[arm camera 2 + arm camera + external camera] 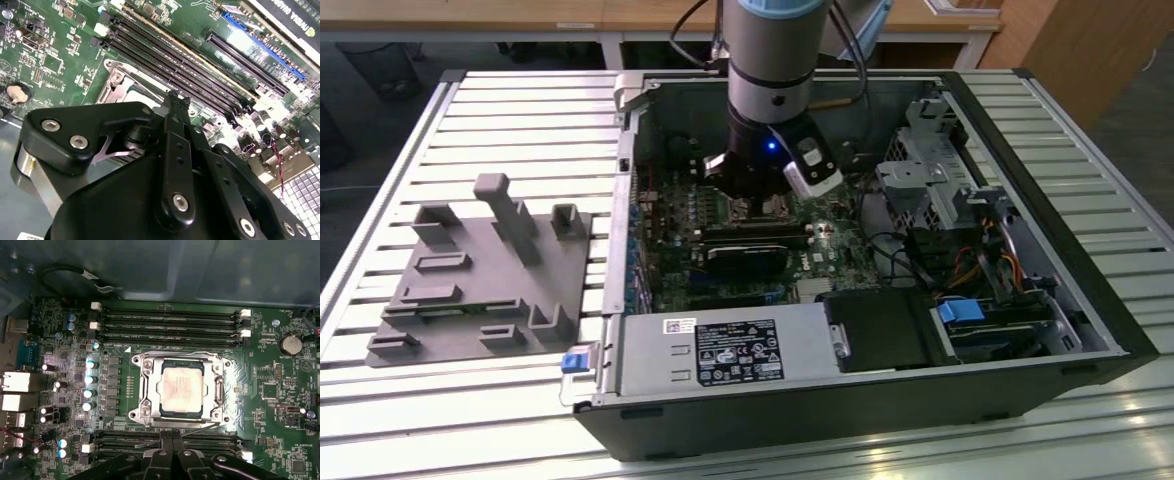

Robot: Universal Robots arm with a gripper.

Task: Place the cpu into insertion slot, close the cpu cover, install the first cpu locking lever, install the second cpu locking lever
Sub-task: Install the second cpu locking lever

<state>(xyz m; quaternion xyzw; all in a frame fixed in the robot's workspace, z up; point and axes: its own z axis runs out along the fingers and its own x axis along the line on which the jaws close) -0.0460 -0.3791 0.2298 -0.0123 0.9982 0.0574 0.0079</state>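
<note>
So the cpu (181, 387) is already sitting in the insertion slot (150, 416), with the cpu cover (218, 390) folded down flat around it. A thin locking lever (175, 431) runs along the socket edge nearest the gripper (172, 454), and the fingers look pinched together, holding nothing, right beside it. My worry is the tips are so close to the memory slots (170, 320) on that side that a small sideways slip could let the lever spring loose or scrape the motherboard (280, 390)
</note>
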